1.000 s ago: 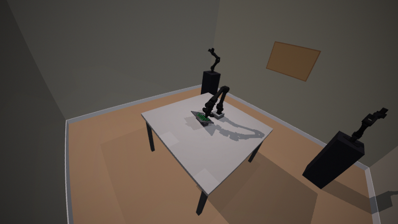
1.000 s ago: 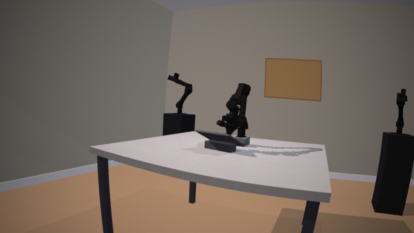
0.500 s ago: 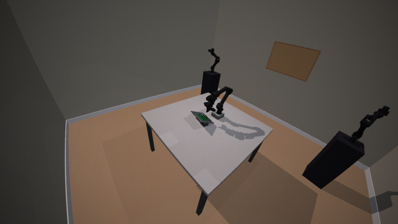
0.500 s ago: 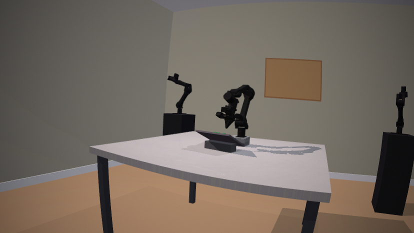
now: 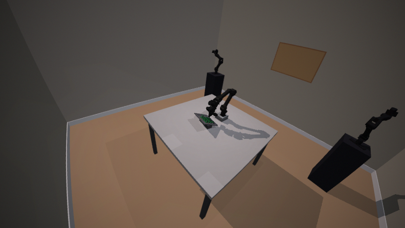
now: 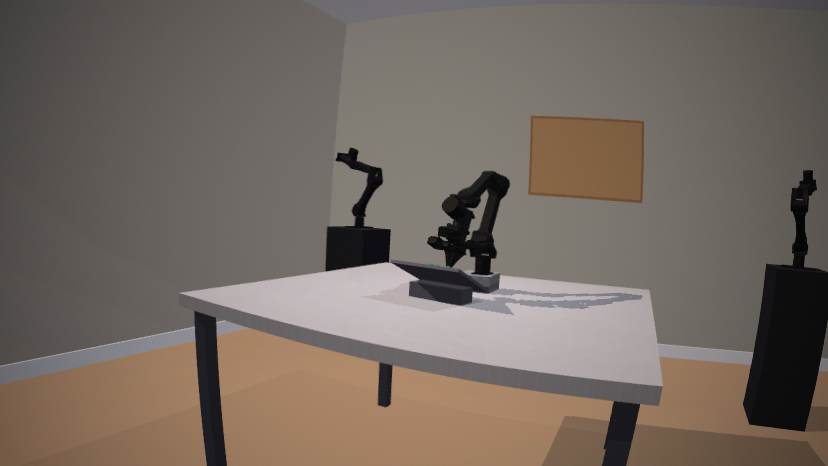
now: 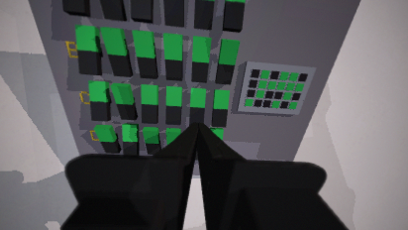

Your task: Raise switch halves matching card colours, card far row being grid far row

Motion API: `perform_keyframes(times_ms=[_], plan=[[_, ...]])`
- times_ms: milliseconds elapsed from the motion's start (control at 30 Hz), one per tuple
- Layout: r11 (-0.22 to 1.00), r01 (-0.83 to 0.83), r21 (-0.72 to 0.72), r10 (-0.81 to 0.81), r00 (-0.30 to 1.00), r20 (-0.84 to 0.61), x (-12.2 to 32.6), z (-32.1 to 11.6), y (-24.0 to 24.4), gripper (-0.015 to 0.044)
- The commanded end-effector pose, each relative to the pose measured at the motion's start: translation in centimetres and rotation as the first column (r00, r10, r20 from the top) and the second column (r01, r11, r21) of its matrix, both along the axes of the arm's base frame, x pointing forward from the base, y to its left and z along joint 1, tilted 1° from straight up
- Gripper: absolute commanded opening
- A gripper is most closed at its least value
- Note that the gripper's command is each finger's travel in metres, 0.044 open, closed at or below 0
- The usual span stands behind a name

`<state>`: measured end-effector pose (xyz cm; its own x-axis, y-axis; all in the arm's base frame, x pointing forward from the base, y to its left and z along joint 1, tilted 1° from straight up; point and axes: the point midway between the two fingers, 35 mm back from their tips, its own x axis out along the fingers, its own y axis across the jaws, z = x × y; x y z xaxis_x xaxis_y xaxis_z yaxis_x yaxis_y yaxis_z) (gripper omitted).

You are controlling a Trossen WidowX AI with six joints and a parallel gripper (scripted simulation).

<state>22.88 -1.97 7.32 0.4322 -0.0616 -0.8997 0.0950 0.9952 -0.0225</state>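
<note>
The tilted grey panel (image 5: 214,124) (image 6: 428,273) (image 7: 282,35) bears a grid of green and dark switches. The wrist view cuts off the far row. Tilts differ between switches, but many raised halves are hard to tell. The card (image 7: 282,67) lies right of the grid; its far row reads dark, green, dark, green, green, dark, and its near row green, dark, dark, green, dark, green. My gripper (image 5: 209,116) (image 6: 450,265) (image 7: 197,128) is shut and empty. Its tips are over the nearest row at the fifth column, hiding that switch; contact cannot be told.
The panel stands on a dark block (image 6: 440,292) on the white table (image 5: 198,152) (image 6: 550,341). The arm's pale base (image 5: 222,117) (image 6: 491,281) is close to the panel's near edge. Two other arms stand on black pedestals (image 5: 340,161) (image 6: 358,248) away from the table.
</note>
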Motion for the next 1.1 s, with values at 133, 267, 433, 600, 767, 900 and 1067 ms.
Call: perform_keyframes(times_ms=[133, 267, 433, 600, 767, 900, 1067], plan=[[1.0, -0.007, 0.001, 0.007, 1.0, 0.001, 0.4, -0.9, 0.0, 0.0], [1.0, -0.007, 0.001, 0.007, 1.0, 0.001, 0.6, -1.4, 0.0, 0.0], [1.0, -0.007, 0.001, 0.007, 1.0, 0.001, 0.6, -1.4, 0.0, 0.0], [1.0, -0.007, 0.001, 0.007, 1.0, 0.001, 0.6, -1.4, 0.0, 0.0], [1.0, -0.007, 0.001, 0.007, 1.0, 0.001, 0.6, -1.4, 0.0, 0.0], [1.0, -0.007, 0.001, 0.007, 1.0, 0.001, 0.7, -1.4, 0.0, 0.0], [1.0, -0.007, 0.001, 0.007, 1.0, 0.001, 0.7, -1.5, 0.0, 0.0]])
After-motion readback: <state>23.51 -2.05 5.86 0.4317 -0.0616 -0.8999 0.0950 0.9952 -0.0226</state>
